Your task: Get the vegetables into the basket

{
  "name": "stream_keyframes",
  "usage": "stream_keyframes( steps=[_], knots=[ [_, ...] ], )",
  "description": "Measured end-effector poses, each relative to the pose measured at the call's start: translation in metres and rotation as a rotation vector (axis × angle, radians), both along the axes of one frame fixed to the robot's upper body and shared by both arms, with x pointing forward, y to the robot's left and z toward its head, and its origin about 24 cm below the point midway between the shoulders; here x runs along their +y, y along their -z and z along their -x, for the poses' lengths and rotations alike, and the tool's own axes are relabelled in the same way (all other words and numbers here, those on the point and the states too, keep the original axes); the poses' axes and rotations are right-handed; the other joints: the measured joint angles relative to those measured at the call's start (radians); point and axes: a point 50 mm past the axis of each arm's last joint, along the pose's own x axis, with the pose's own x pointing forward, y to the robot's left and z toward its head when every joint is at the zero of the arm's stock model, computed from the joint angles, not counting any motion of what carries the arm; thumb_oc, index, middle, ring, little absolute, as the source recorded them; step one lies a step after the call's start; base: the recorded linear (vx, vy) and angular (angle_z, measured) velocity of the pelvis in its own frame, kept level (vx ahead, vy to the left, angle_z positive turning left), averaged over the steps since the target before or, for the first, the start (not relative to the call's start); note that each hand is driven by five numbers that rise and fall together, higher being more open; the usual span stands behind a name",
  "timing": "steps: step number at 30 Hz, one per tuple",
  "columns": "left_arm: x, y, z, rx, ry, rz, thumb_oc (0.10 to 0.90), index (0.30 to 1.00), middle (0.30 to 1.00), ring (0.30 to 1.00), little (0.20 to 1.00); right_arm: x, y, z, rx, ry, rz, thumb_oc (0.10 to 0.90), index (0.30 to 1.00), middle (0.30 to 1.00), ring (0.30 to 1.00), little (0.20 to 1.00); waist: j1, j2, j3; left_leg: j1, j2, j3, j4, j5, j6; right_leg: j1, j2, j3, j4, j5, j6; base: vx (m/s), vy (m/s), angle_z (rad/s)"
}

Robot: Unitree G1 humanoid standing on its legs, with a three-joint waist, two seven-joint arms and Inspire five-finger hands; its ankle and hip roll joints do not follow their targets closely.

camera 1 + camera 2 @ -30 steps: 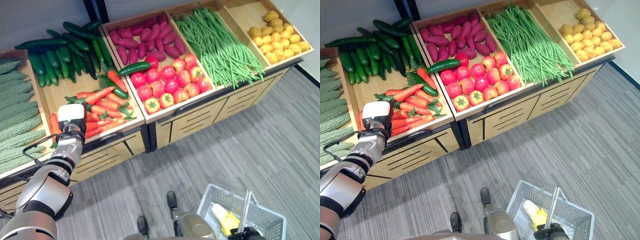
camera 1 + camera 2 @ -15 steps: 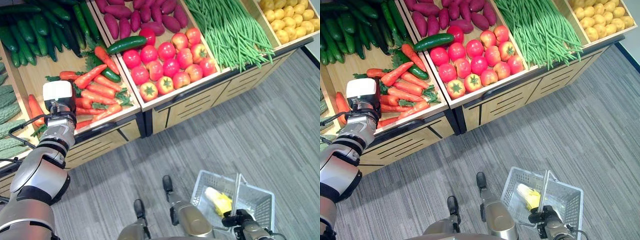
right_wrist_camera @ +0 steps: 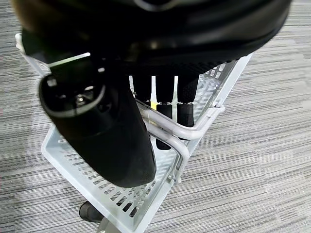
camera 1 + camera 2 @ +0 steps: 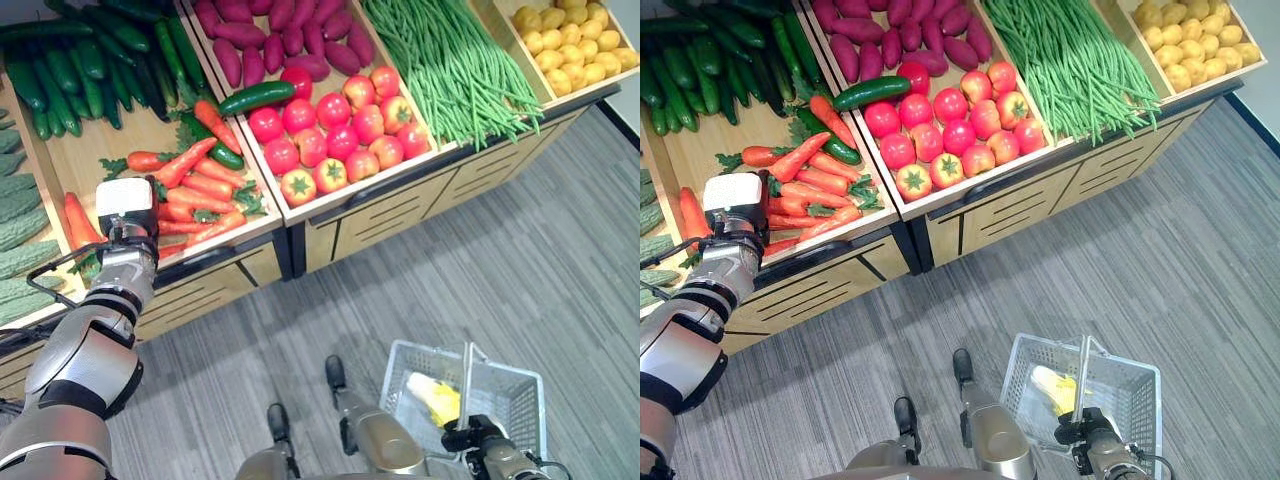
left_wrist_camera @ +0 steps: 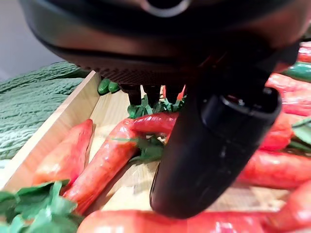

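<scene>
Hovering your left hand (image 5: 214,141) over the carrots (image 4: 200,190) at the left of the frame, fingers straight and down among the greens, gripping nothing. Your right hand (image 3: 160,109) at the lower right has its fingers curled round the basket handle (image 3: 167,131); the basket (image 4: 1120,375) hangs over the floor with something yellow (image 4: 1055,385) inside. Risk as I judge it: carrots lie crowded and overlapping, so a loose pinch could slip or drag a neighbour over the bin's edge.
</scene>
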Motion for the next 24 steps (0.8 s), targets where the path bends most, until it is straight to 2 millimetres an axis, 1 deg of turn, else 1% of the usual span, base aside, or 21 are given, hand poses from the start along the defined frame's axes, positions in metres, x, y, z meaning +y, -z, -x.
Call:
stream_keyframes(
  steps=[5, 9, 24],
  knots=[
    [-0.001, 0.002, 0.001, 0.004, 0.009, 0.004, 0.4, 0.3, 0.3, 0.3, 0.3, 0.001, 0.0, 0.0, 0.005, -0.014, 0.001, 0.4, 0.3, 0.3, 0.3, 0.3, 0.004, 0.0, 0.0, 0.003, 0.0, 0.0, 0.0, 0.002, 0.0, 0.002, 0.0, 0.0, 0.0, 0.002, -0.001, 0.0, 0.0, 0.0],
    [-0.01, 0.0, -0.003, -0.012, 0.05, 0.014, 0.4, 0.3, 0.3, 0.3, 0.3, 0.001, 0.0, 0.0, 0.006, -0.016, 0.001, 0.4, 0.3, 0.3, 0.3, 0.3, 0.002, 0.0, 0.0, 0.003, 0.0, 0.0, 0.0, 0.002, 0.0, 0.002, 0.001, 0.0, 0.0, 0.002, -0.001, 0.0, 0.0, 0.0],
    [-0.01, 0.0, -0.003, -0.009, 0.05, 0.016, 0.4, 0.3, 0.3, 0.3, 0.3, 0.001, 0.001, 0.001, 0.012, -0.022, 0.0, 0.4, 0.3, 0.3, 0.3, 0.3, 0.003, -0.001, -0.002, 0.004, 0.001, 0.0, 0.0, 0.002, 0.0, 0.003, 0.001, -0.001, 0.0, 0.003, -0.002, 0.0, 0.0, 0.0]
  ],
)
